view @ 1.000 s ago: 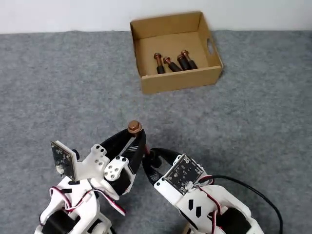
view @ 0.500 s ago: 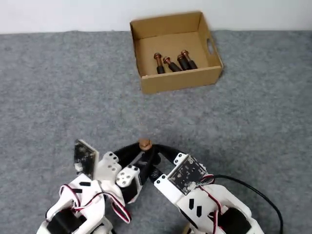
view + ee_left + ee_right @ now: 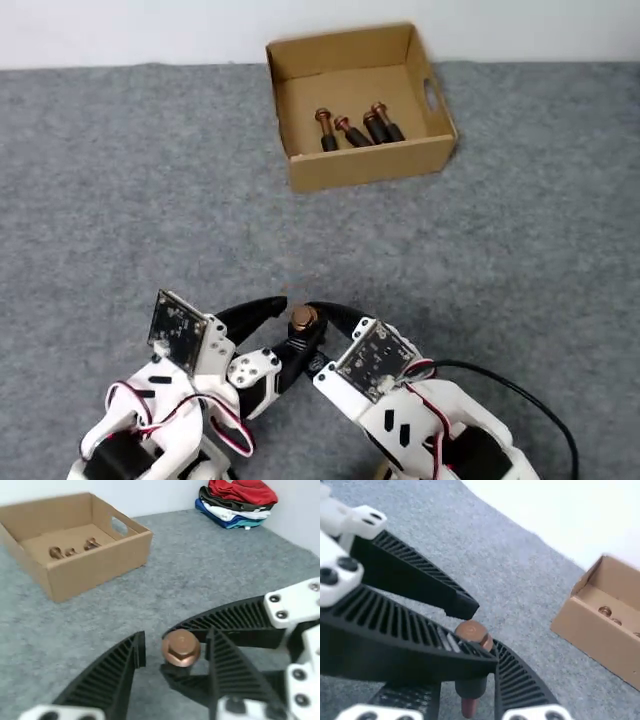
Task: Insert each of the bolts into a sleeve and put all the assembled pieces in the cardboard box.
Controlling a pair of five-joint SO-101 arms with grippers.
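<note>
The bolt [image 3: 303, 318] stood upright between the two arms at the near edge of the grey carpet [image 3: 150, 190], well apart from the cardboard box [image 3: 365, 168], its copper hex head up and a black sleeve [image 3: 470, 684] on the shank below. It looked like a stiff, dense metal piece, small but heavy for its size. The smooth round sleeve would probably be slippery and might slide off if tipped head-down, so the best hold seemed to be across the sleeve just under the head. The right gripper [image 3: 308, 328] appeared clamped there on the bolt. The left gripper [image 3: 174, 642] was released, its ribbed fingers [image 3: 117, 672] spread to either side of the head with a gap showing. Four assembled pieces [image 3: 355, 128] lay in the box. The right gripper's contact with the sleeve was mostly hidden behind a left finger. Whether the shank's tip touched the carpet could not be made out.
</note>
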